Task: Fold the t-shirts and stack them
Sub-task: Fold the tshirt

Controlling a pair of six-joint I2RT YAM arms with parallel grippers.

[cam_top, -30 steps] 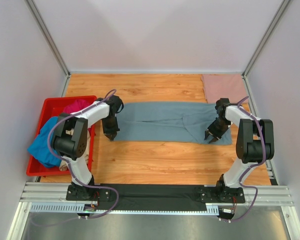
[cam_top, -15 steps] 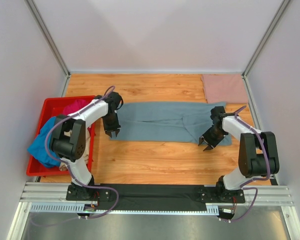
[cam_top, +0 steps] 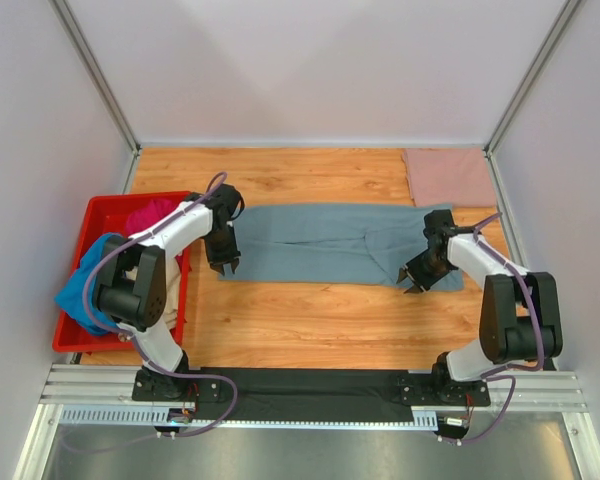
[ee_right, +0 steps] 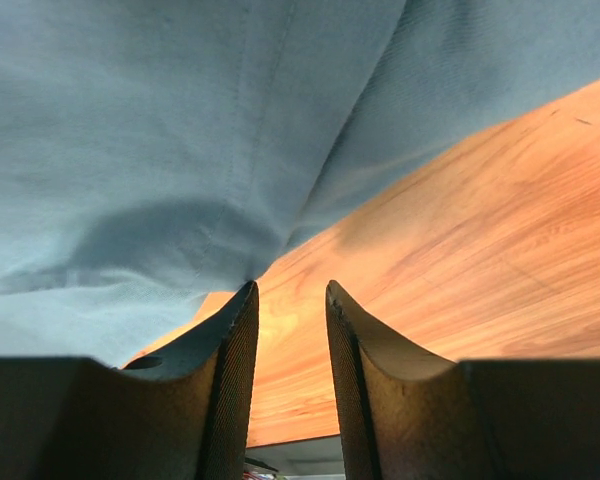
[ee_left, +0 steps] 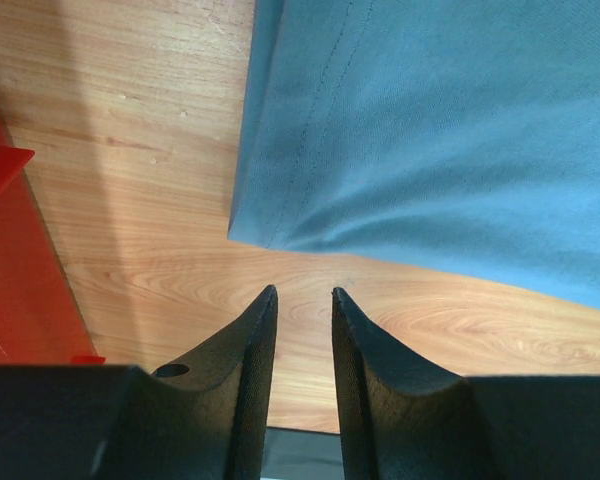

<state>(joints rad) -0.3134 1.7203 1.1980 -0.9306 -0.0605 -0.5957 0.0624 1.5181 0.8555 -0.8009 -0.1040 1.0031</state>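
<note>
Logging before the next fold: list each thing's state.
Grey shirt: folded into a long strip, flat.
Pink shirt: folded, flat, far right corner.
Blue shirt: crumpled, draped over bin rim.
Magenta shirt: crumpled in bin.
Left jaws: open, empty.
Right jaws: open, empty.

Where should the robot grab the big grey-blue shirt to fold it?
Probably by its two near corners, coming from the near edge. The grey-blue shirt lies flat as a long strip, and its near left corner is a crisp folded edge on the wooden table, right ahead of the open left gripper. The right gripper, also open, faces the near edge at the other end.
</note>
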